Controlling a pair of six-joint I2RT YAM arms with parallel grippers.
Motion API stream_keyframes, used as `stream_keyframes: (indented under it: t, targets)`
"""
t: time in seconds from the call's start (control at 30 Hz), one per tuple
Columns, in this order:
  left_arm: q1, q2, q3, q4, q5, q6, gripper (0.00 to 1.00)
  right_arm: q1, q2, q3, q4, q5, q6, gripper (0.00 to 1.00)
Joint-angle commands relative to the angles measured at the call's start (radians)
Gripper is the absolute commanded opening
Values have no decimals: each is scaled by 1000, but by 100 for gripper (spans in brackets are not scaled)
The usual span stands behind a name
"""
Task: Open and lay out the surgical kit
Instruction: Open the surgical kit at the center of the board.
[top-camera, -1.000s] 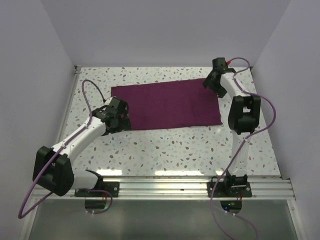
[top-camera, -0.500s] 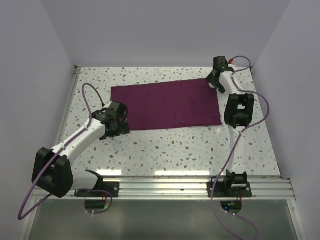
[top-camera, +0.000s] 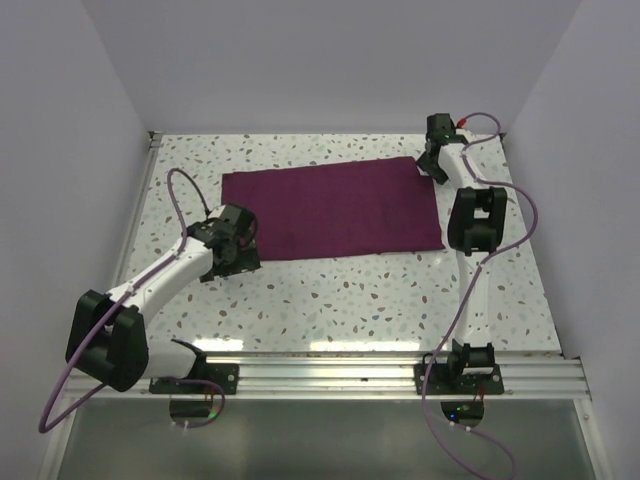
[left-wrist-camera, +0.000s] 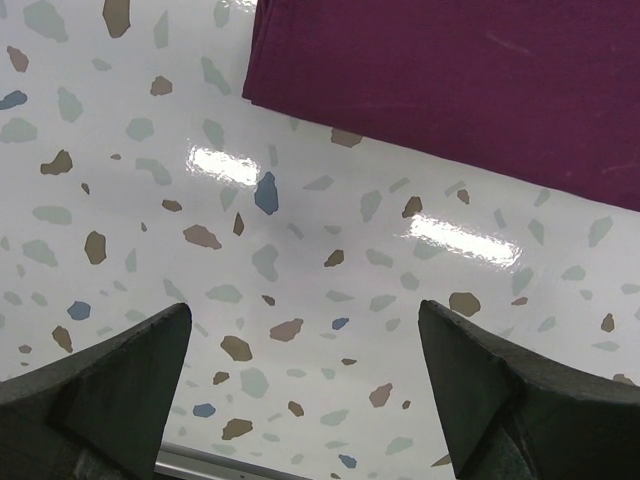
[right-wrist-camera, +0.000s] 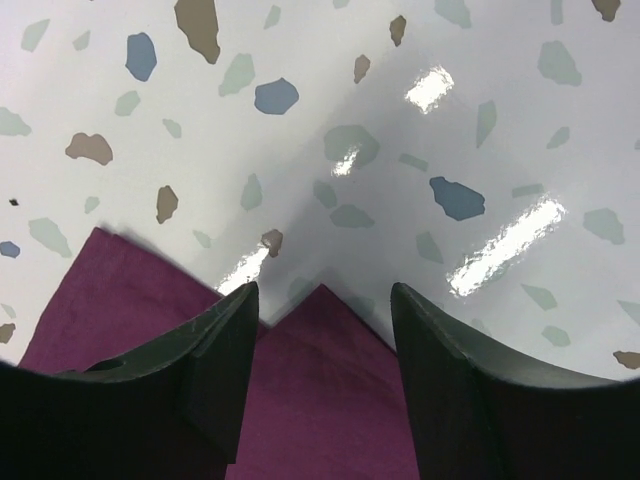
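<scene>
Magenta cloth wrap (top-camera: 330, 208) is lying folded flat on the far half of the desk (top-camera: 380, 290). No tray or instrument is showing, so you are most likely dealing with the first unfolding.

Your right tool (right-wrist-camera: 322, 295) is sitting low over the wrap's far right corner (right-wrist-camera: 320, 335). Its jaws are standing part-way spread with the corner's point between them, and they are not pinching anything yet. Your left tool (left-wrist-camera: 305, 320) is hovering over bare desk just beside the wrap's near left corner, with its jaws spread wide and holding nothing.

For a good grab, you should be aiming at the top fold alone. In the right wrist view a second cloth edge is showing off to the left of the point, partly under one finger (right-wrist-camera: 215, 350), and it is probably another layer. You should be keeping the tips low enough to get under the corner without scraping the glossy desk, and taking a deep bite, since a thin corner is likely to slip out. Once it is gripped, you should be lifting gently and peeling toward open desk. Anything wrapped inside is hidden from you and could slide.
</scene>
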Motion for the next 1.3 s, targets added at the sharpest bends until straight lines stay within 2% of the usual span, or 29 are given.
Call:
stream_keyframes:
  t: [0.0, 0.13, 0.43, 0.53, 0.57, 0.6, 0.8, 1.03, 1.17, 1.27]
  targets:
    - [8, 2, -21, 48, -5, -30, 99, 22, -7, -69, -72, -56, 33, 58]
    - [8, 1, -41, 61, 8, -43, 99, 41, 4, -75, -94, -73, 31, 55]
    - [8, -24, -100, 85, 35, -51, 99, 73, 50, -43, -149, -85, 33, 29]
    - [8, -35, -107, 82, 35, -45, 99, 73, 66, -17, -164, -84, 15, 15]
    - [8, -38, -107, 79, 35, -42, 100, 71, 68, -11, -167, -81, 10, 4]
    - [8, -42, -107, 79, 37, -37, 100, 71, 67, -3, -173, -73, 7, 0]
    - [8, -38, -76, 91, 52, 5, 100, 71, -21, -43, -157, -22, -5, 0]
    - [8, -16, 4, 128, 77, 47, 100, 76, -269, -181, -83, 5, -7, 0]
    - [8, -30, 27, 140, 109, 58, 99, 84, -467, -305, -52, 41, 4, 0]
    - [8, -48, 21, 156, 120, 65, 99, 88, -539, -367, -31, 53, -1, 0]
